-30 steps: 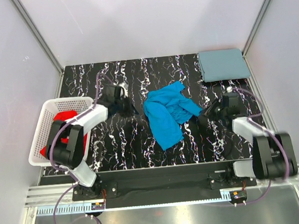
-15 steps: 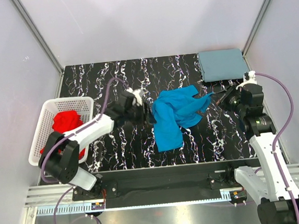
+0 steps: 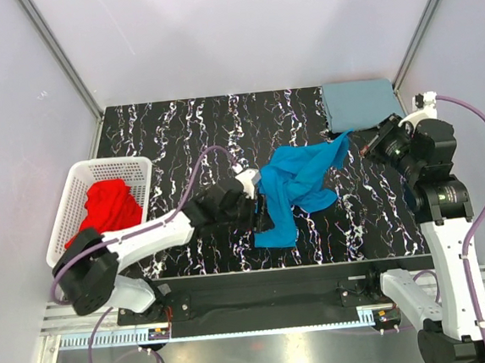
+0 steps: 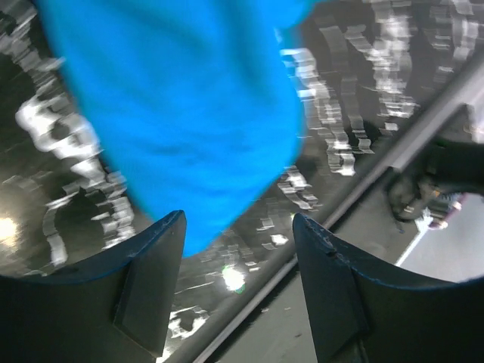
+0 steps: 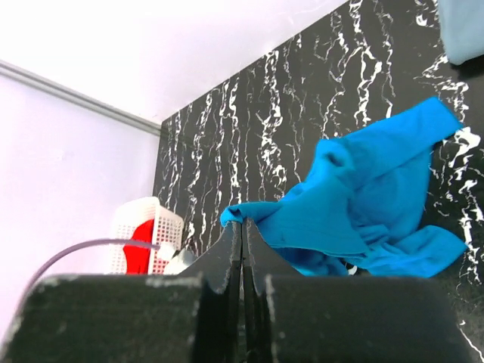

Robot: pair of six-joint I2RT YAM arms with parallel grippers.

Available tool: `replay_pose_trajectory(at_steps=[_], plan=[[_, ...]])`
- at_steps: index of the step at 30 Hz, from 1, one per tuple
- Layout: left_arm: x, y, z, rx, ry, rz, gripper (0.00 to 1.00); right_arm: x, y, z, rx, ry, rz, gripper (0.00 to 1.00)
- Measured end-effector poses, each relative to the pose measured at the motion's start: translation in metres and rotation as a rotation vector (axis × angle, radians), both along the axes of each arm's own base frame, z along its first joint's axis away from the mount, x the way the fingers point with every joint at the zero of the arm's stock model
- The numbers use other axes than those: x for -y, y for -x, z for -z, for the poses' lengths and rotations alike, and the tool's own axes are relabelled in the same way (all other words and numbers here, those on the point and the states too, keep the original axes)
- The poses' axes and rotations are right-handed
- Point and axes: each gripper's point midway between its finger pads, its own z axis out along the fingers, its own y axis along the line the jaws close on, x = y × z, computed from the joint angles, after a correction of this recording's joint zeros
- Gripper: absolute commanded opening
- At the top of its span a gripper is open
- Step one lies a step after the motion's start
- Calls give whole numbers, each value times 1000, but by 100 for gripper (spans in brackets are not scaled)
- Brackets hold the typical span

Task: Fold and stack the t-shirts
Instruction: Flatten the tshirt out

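The bright blue t-shirt (image 3: 298,185) lies crumpled mid-table, one corner lifted toward the far right. My right gripper (image 3: 358,142) is shut on that corner; in the right wrist view the jaws (image 5: 242,227) pinch the bright blue cloth (image 5: 363,204). My left gripper (image 3: 265,218) is open at the shirt's near-left edge. Its fingers (image 4: 238,219) hold nothing, and the blue hem (image 4: 189,113) hangs just ahead of the left finger. A dusty grey-blue t-shirt (image 3: 361,103) lies folded at the far right corner. A red t-shirt (image 3: 109,206) fills the basket.
The white lattice basket (image 3: 97,164) stands at the table's left edge, also seen in the right wrist view as the basket (image 5: 128,219). The black marbled table (image 3: 187,135) ends in a metal rail (image 4: 355,189) along the near edge.
My left gripper has opened and travelled right and nearer, to the blue shirt's near-left edge. My right arm has risen and pulled the shirt's corner toward the far right.
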Motion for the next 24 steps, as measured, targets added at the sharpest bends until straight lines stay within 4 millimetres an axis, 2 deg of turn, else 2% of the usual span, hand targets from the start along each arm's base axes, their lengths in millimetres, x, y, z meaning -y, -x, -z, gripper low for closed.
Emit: replay_pose_trajectory(at_steps=[3, 5, 8, 12, 16, 17, 18, 19, 20, 22, 24], plan=[[16, 10, -22, 96, 36, 41, 64, -2, 3, -1, -5, -3, -13, 0], [22, 11, -23, 124, 34, 42, 73, -3, 6, 2, -17, -5, -19, 0], [30, 18, -10, 133, -11, 46, 75, -4, 9, 3, -25, -7, -24, 0], [51, 29, 13, 136, -93, 62, 75, -4, 13, 2, -23, -7, -25, 0], [65, 23, 32, 146, -182, 32, 72, -5, 15, 0, -18, -9, -30, 0], [66, 18, 36, 151, -201, 14, 69, -5, 15, 1, -19, -11, -33, 0], [67, 15, 39, 157, -213, 1, 60, -6, 16, 1, -20, -12, -35, 0], [66, 11, 43, 161, -230, -18, 36, -6, 16, 1, -20, -12, -38, 0], [64, 8, 47, 167, -248, -37, 19, -6, 16, 1, -20, -13, -39, 0], [57, 4, 54, 174, -285, -61, 0, -6, 17, 0, -19, -13, -39, 0], [49, 1, 56, 185, -319, -78, 0, -6, 18, 1, -21, -13, -38, 0]])
